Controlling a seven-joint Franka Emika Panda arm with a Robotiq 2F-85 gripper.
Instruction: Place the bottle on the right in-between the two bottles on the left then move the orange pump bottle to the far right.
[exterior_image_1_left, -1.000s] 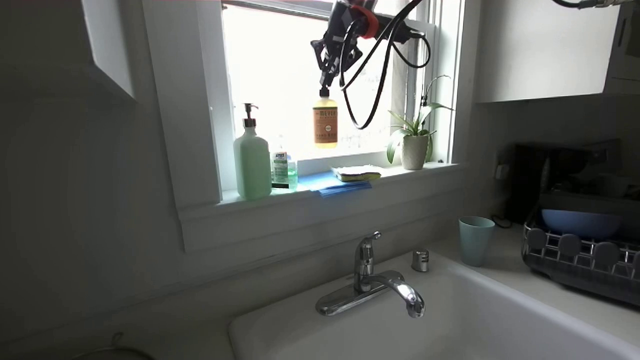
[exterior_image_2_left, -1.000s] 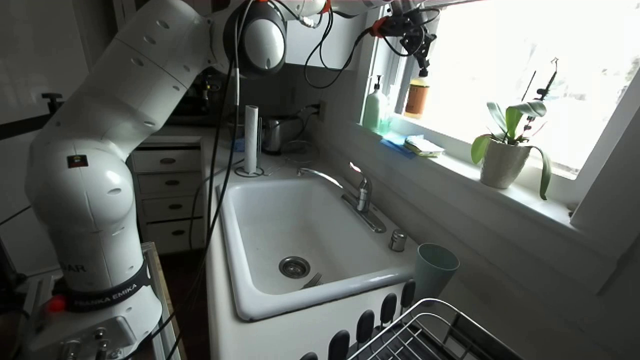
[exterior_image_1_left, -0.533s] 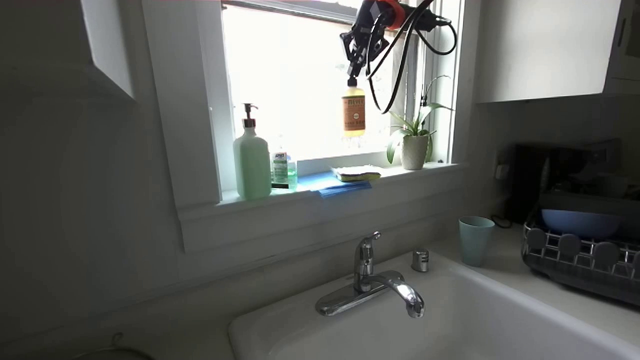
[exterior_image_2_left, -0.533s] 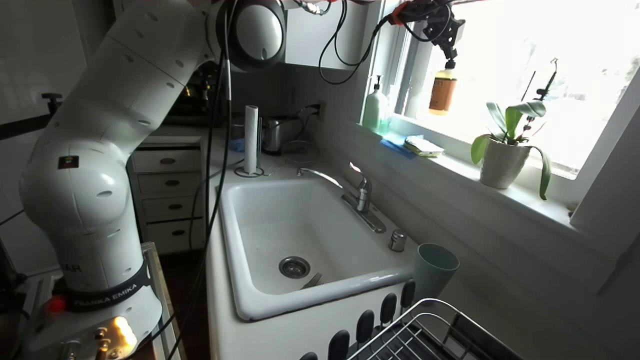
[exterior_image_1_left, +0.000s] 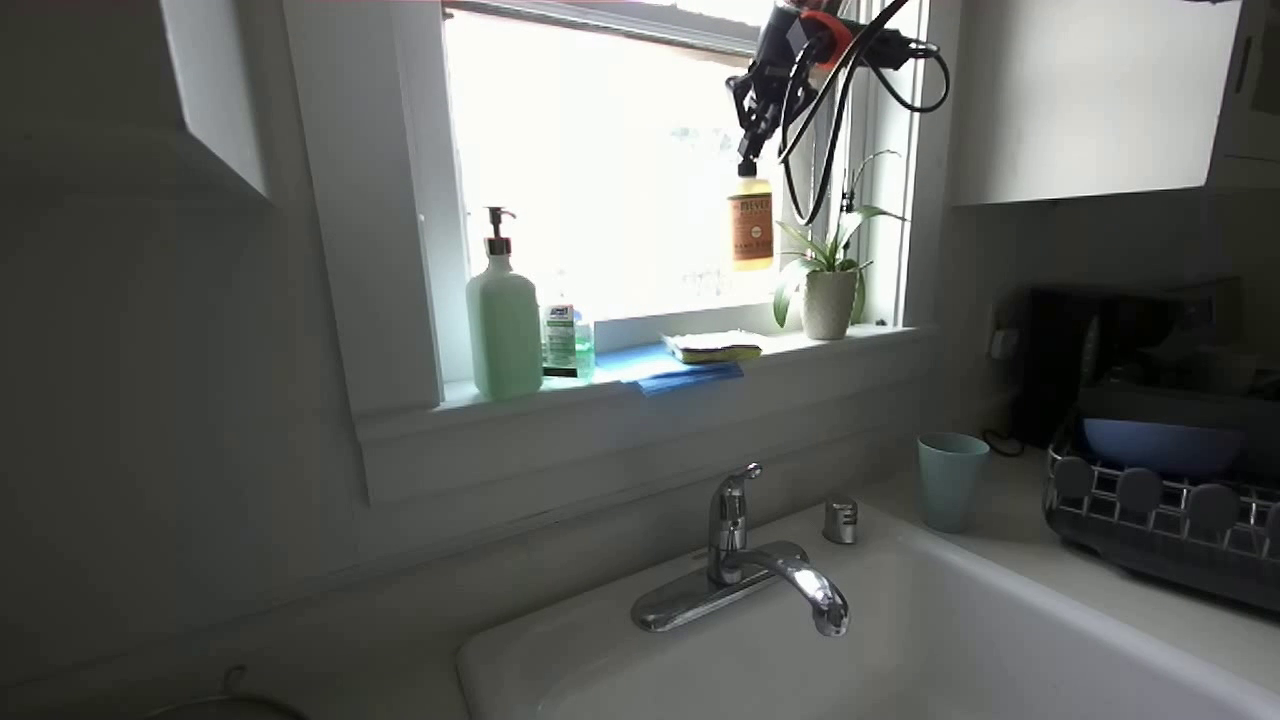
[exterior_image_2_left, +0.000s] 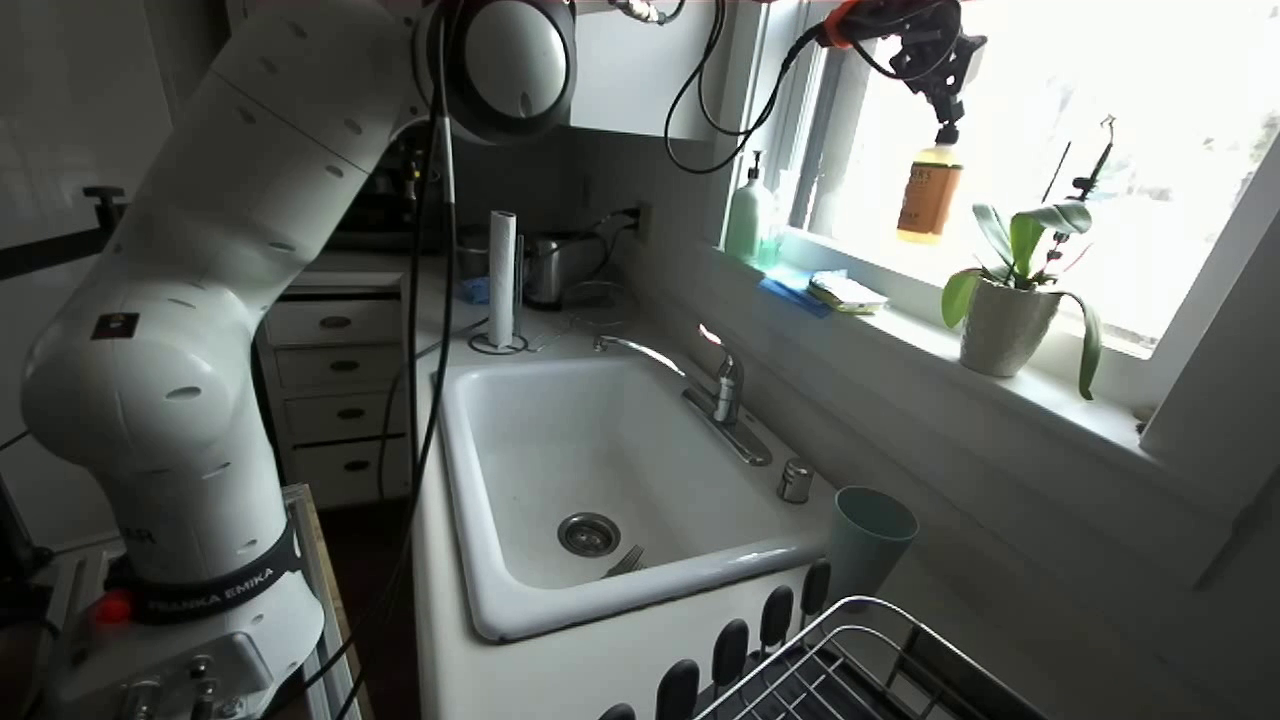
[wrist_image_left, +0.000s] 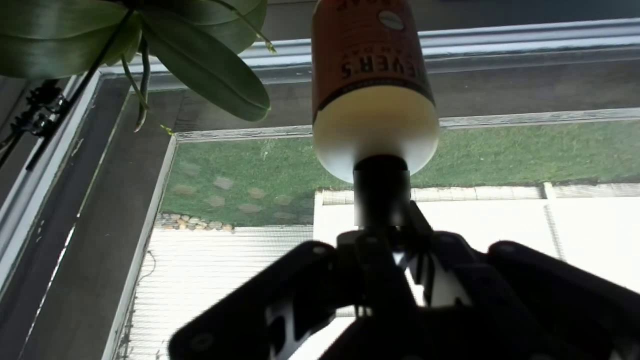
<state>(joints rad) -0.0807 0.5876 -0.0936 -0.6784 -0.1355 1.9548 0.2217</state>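
Observation:
The orange pump bottle (exterior_image_1_left: 752, 232) hangs in the air above the windowsill, near the plant, in both exterior views (exterior_image_2_left: 930, 197). My gripper (exterior_image_1_left: 749, 152) is shut on its dark pump top. In the wrist view the bottle (wrist_image_left: 375, 60) extends up from the dark fingers (wrist_image_left: 382, 220); its base is out of frame. A tall green pump bottle (exterior_image_1_left: 505, 330) stands at the left end of the sill in an exterior view. A small labelled sanitizer bottle (exterior_image_1_left: 559, 340) stands right beside it, with a clear green bottle (exterior_image_1_left: 585, 352) partly hidden behind.
A potted orchid (exterior_image_1_left: 829, 305) stands at the sill's right end; its leaves (wrist_image_left: 210, 65) are close to the bottle in the wrist view. A sponge (exterior_image_1_left: 715, 347) and blue cloth (exterior_image_1_left: 670, 372) lie on the sill. The faucet (exterior_image_1_left: 735, 540) and sink (exterior_image_2_left: 600, 470) are below.
My gripper has carried the orange bottle to the right in both exterior views, toward the orchid. It rose, then dipped slightly. The other bottles have not moved.

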